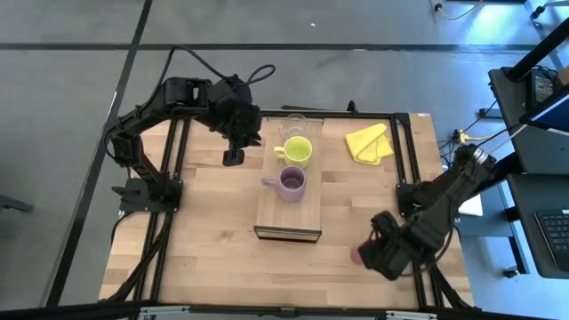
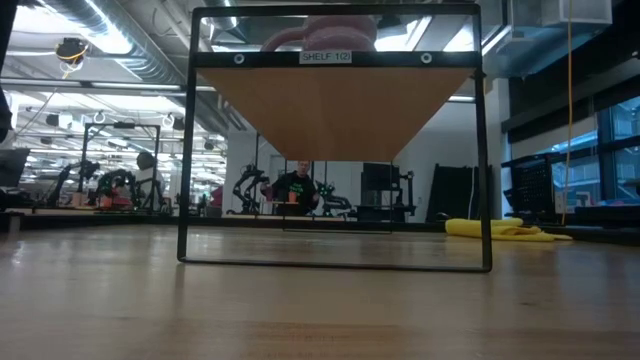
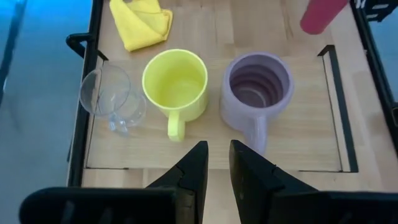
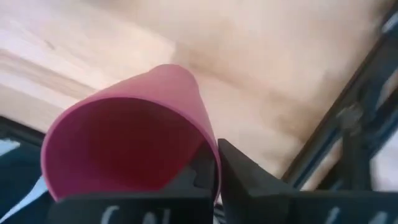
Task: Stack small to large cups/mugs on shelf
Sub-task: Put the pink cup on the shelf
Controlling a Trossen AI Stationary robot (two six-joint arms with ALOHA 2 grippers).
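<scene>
High view: shelf carries clear glass cup, yellow-green mug, purple mug in a row, just beside the left end effector. Right end effector sits well apart at the desk edge.

Low view: shelf overhead; no end effector visible.

Left wrist view: fingers nearly together, empty.

Right wrist view: fingers clamped on the red cup rim. Advice: lift upright, clear the frame, set it beyond the purple mug.

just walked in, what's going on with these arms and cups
Three cups already stand in a row on the shelf: the clear glass cup, the yellow-green mug and the purple mug. The right gripper grips the red cup by its rim, near the table's front right. The left gripper hovers beside the shelf, holding nothing.
</scene>
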